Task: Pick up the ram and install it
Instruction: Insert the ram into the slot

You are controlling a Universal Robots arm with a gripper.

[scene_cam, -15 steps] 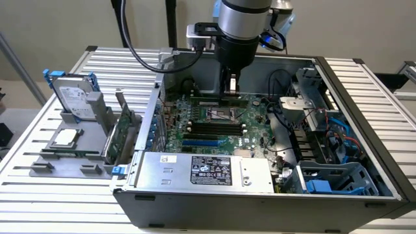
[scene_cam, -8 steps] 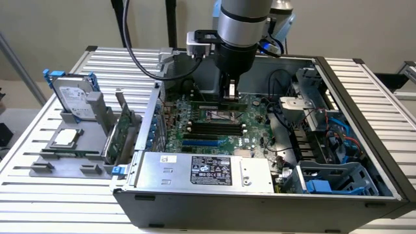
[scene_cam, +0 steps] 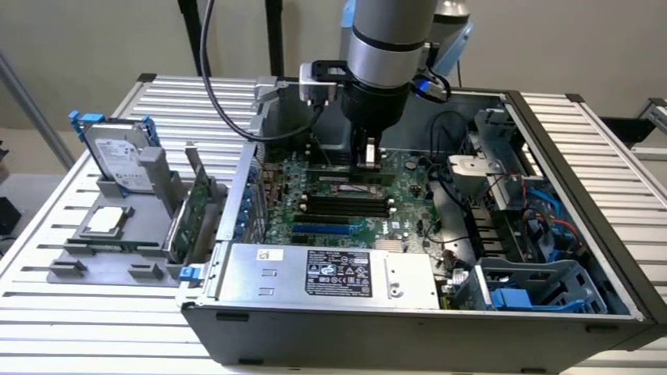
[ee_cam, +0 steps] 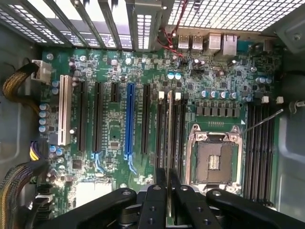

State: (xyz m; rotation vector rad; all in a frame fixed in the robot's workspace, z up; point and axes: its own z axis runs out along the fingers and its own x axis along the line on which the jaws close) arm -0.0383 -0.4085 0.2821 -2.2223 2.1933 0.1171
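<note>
On the exterior view's left you see the grey holder tray (scene_cam: 99, 262) on the slatted desk (scene_cam: 62, 320), carrying an upright hard drive (scene_cam: 117, 160), a flat processor (scene_cam: 108, 221) and a green expansion card (scene_cam: 187, 223) standing on edge. To its right sits the open computer case (scene_cam: 438, 328), with the power supply (scene_cam: 328, 272) along its near wall and the motherboard (scene_cam: 344, 203) on its floor. The gripper (ee_cam: 169, 191) is down inside the case, its fingers (ee_cam: 161, 179) clenched on the ram (ee_cam: 169, 129), which you see edge-on in the wrist view. The stick's long axis runs straight away from the fingers, in line with the memory slot (ee_cam: 161, 129) beside the processor socket (ee_cam: 212, 152); whether it is seated you cannot tell.
</note>
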